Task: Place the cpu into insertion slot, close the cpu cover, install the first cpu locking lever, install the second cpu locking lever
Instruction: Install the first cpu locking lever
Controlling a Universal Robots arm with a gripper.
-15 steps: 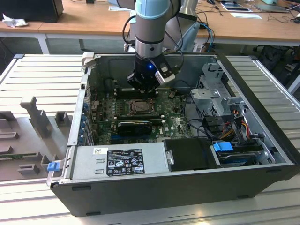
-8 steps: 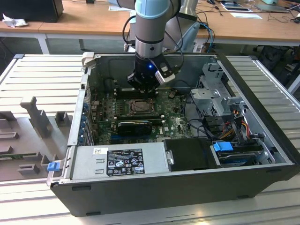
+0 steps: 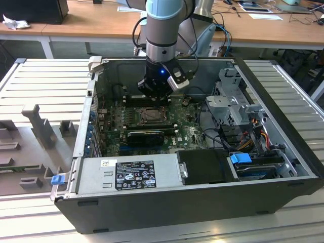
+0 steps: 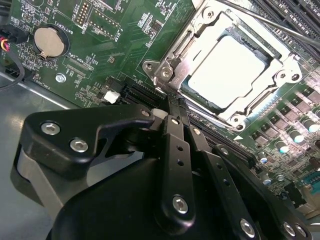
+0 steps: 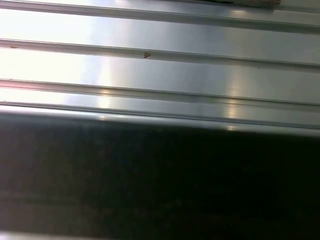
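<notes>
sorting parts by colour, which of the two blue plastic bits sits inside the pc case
The blue clip on the drive bay at the exterior view's right; the other blue tab sticks outside the case's corner.

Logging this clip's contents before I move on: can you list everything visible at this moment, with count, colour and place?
computer case: one, dark grey, open on the ribbed metal table.
motherboard: one, green, on the case floor.
cpu: one, pale silver, seated in the socket, framed by the cpu cover.
cpu cover: one, grey metal, lying down flat around the chip.
coin cell battery: one, silver, on the board, apart from the socket.
power supply: one, grey, along the case's near wall in the exterior view.
drive cage: one, silver, at the exterior view's right.
blue clips: two, one in the case, one outside it.
desks: wooden, behind.
gripper: one, black, fingers together, tips beside the cover's corner.
</notes>
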